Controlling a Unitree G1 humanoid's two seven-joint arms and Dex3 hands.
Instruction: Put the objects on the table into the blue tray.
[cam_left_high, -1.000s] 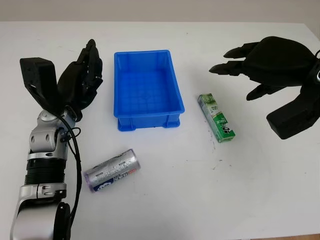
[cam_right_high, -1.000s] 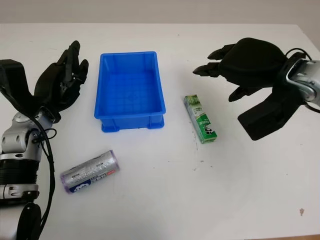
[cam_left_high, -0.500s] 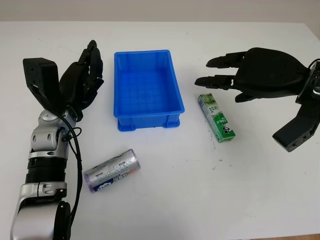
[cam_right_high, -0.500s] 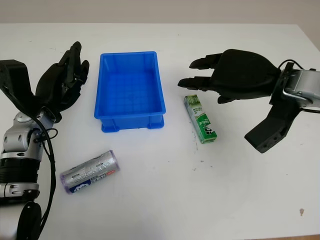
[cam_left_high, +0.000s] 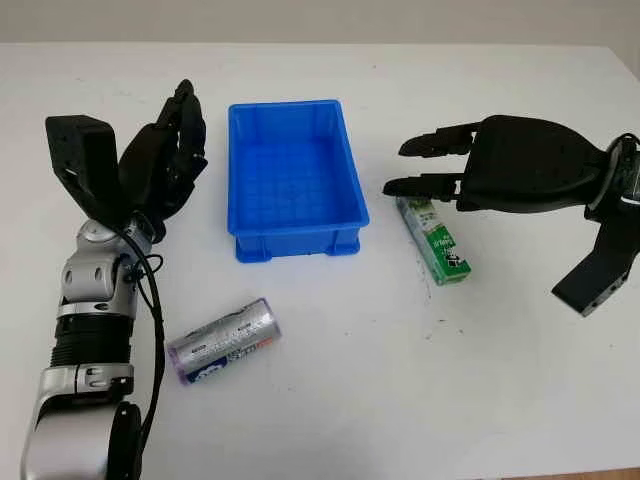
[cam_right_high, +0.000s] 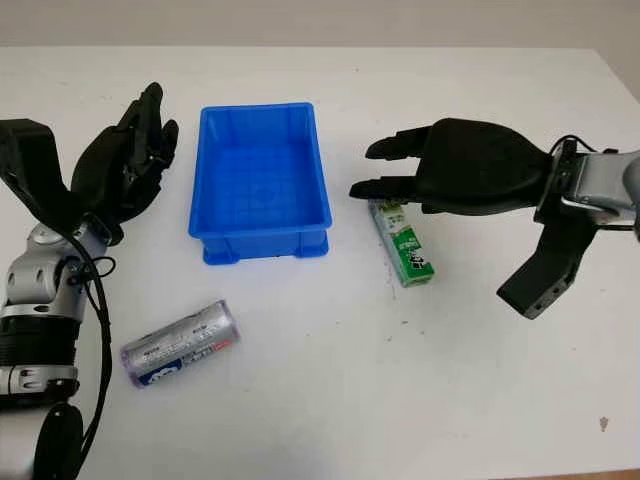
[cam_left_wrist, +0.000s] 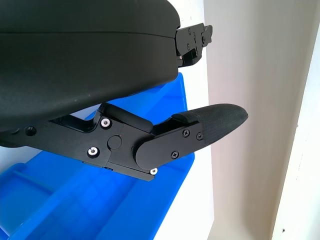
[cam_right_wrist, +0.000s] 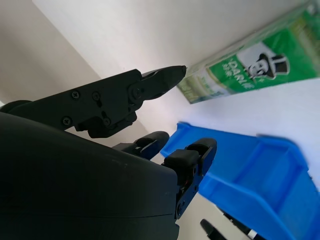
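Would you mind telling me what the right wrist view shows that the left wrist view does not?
The right wrist view alone has the green toothpaste box lying on the white table, past the open right hand. The left wrist view has the open left hand. Both share the blue tray and a pale wall.

White table, faint dark specks near its middle; pale wall beyond its far edge
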